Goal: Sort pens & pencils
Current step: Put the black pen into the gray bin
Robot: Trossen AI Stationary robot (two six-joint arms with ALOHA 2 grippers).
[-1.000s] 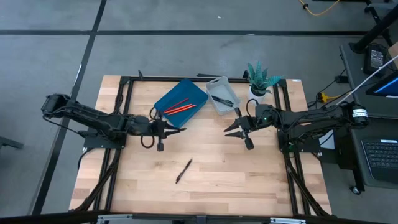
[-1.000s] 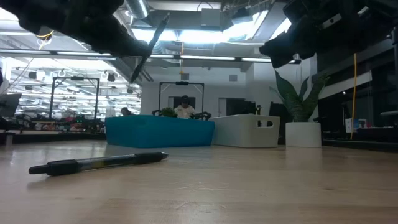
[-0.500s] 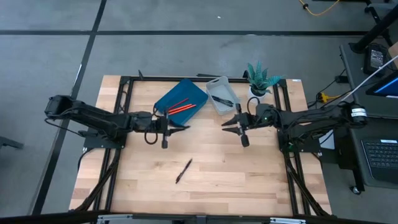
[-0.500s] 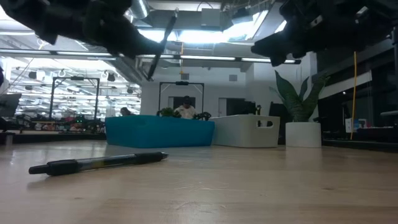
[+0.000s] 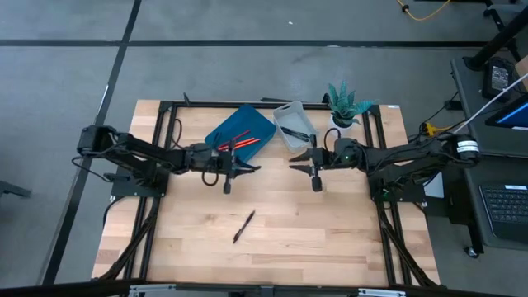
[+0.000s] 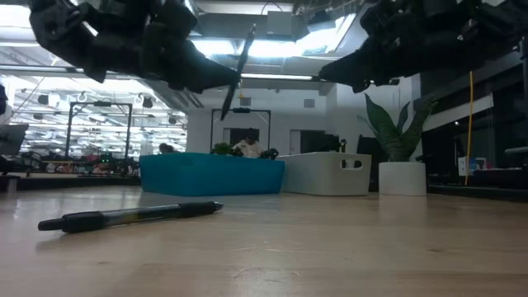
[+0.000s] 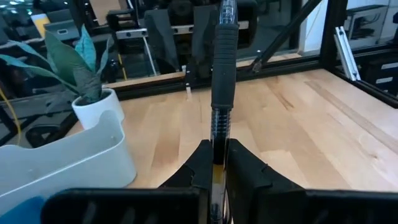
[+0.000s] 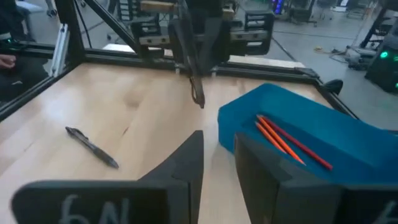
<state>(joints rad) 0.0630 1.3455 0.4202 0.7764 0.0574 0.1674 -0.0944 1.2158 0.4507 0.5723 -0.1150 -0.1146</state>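
- My left gripper (image 5: 247, 169), a little left of the middle of the high view, is clenched on a black pen (image 7: 222, 93), which stands up out of the fingers (image 7: 244, 165) in the left wrist view and shows as a dark slanted stick at the top centre of the low view
- The hold looks thin to me: only the middle of that pen sits between the fingers, so a quick swing could let it pivot or slide out and fall to the table (image 5: 330, 231)
- The blue tray (image 5: 239, 132) with the red pencils (image 5: 239, 142) lies just up and left of that gripper in the high view, and the white bin (image 5: 292, 127) just up and right; a release over the wrong one would put a pen among the pencils
- My right gripper (image 5: 299, 162), just right of centre in the high view, is parted and holds nothing; it faces the left one across a short gap, so both arms heading for the trays at once could knock together
- A second black pen (image 5: 242, 226) lies flat on the bare wood in the lower middle of the high view (lower left in the low view), well apart from both grippers and not yet sorted
- At least one dark pen (image 5: 297, 133) already rests inside the white bin
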